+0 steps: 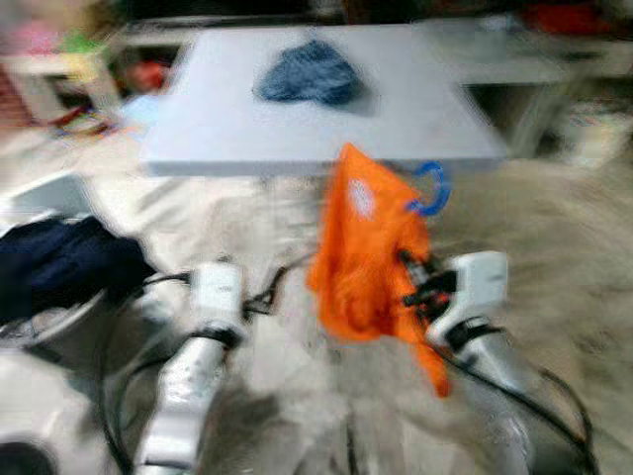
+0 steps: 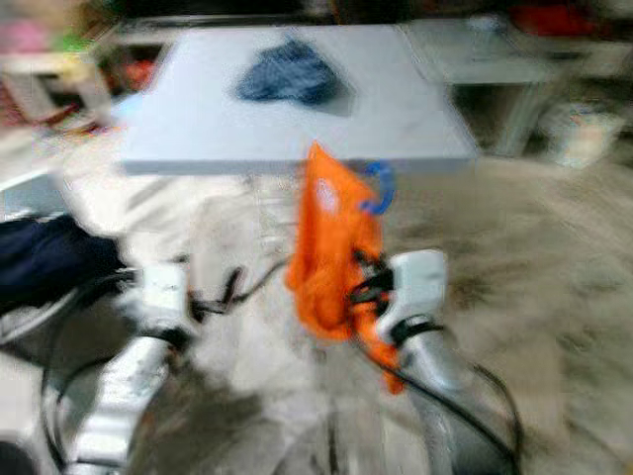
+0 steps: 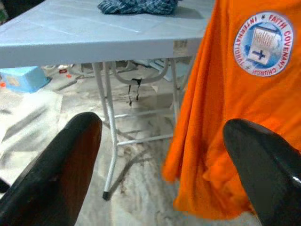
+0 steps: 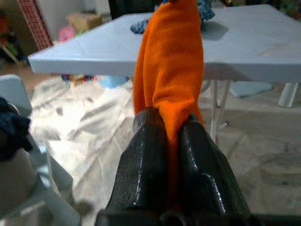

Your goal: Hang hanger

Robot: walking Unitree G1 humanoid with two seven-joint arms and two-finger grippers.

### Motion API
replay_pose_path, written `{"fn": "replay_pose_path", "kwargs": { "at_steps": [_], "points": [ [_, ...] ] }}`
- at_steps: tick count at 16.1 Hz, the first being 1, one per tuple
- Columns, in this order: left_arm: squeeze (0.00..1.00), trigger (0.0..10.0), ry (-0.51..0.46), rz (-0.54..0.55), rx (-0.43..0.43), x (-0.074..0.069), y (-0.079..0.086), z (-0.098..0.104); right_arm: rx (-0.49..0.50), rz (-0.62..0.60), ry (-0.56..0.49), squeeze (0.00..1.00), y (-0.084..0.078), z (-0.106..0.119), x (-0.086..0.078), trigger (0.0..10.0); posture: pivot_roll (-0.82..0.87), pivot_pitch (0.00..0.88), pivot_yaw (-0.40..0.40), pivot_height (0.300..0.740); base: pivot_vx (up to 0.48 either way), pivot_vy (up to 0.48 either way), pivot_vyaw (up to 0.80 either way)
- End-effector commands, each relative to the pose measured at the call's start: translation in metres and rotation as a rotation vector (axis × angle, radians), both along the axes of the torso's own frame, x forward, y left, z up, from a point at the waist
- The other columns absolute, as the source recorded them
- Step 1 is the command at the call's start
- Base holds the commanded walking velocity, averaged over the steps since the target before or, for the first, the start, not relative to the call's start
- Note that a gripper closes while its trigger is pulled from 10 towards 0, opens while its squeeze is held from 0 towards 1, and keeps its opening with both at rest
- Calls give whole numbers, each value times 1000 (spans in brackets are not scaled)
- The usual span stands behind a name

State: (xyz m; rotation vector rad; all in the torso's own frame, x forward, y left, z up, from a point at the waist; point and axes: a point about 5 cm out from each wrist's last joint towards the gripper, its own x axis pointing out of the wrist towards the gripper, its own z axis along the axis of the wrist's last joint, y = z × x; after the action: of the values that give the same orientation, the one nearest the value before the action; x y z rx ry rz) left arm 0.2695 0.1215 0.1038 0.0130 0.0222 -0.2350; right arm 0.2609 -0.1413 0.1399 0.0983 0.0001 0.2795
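Now our right pincer [image 4: 170, 136] squeezes the soft orange cloth shirt [image 1: 368, 247] on its blue plastic hanger [image 1: 431, 188], near the grey surface [image 1: 247, 129]. Floppy, light; hold the stiff hook. Our left pincer [image 3: 164, 155] gapes wide, empty.

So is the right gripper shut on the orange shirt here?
Shut: the right gripper pinches a fold of the orange shirt between its two black fingers.

The orange shirt [image 3: 221, 117] is soft matt cloth with a printed round badge, pinched between the right gripper [image 4: 171, 136] and its smooth, slightly glossy black fingers [image 4: 146, 160]. Up at 12 o'clock the table [image 1: 247, 119] looks like matt grey-blue plastic on thin painted metal legs [image 3: 109, 136], with a crumpled blue cloth [image 1: 309, 74] on top.
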Motion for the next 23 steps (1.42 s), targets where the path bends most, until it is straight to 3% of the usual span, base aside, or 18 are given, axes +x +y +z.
{"fn": "replay_pose_path", "kwargs": {
  "at_steps": [1, 7, 11, 14, 16, 18, 20, 23],
  "points": [
    [0, 10000, -1, 32, 16, 0, 12, 0, 22, 39, -61, 0, 11, 13, 0, 10000, 1, 98, -18, 740, 259, 0, 494],
    [0, 10000, 5, 29, 29, 1, 8, -1, 38, 73, -36, 0, 12, 9, -3, 10000, -2, 102, -14, 740, 40, 0, 0],
    [0, 10000, -20, 5, 71, 9, 9, 3, 101, 342, 7, 0, 25, 22, -20, 10000, -3, 106, -13, 740, 0, 0, 0],
    [0, 10000, -45, -30, 60, 17, -2, 9, 111, 543, 25, 0, 37, 33, -36, 10000, -10, 104, -11, 740, 0, 0, 0],
    [0, 10000, -58, -63, 36, 20, -13, 13, 109, 545, 43, 0, 37, 32, -38, 10000, -10, 106, -11, 740, 0, 0, 0],
    [0, 10000, -56, -123, -37, 24, -36, 18, 127, 560, 64, 0, 43, 31, -40, 10000, -6, 108, -12, 740, 0, 0, 0],
    [0, 10000, -75, -176, -54, 25, -54, 24, 104, 542, 63, 0, 48, 28, -37, 10000, -14, 106, -10, 740, 0, 0, 0],
    [0, 10000, -69, -195, -54, 23, -59, 22, 40, 441, 24, 0, 46, 27, -24, 10000, -14, 109, -10, 740, 0, 0, 0]
  ]
}}
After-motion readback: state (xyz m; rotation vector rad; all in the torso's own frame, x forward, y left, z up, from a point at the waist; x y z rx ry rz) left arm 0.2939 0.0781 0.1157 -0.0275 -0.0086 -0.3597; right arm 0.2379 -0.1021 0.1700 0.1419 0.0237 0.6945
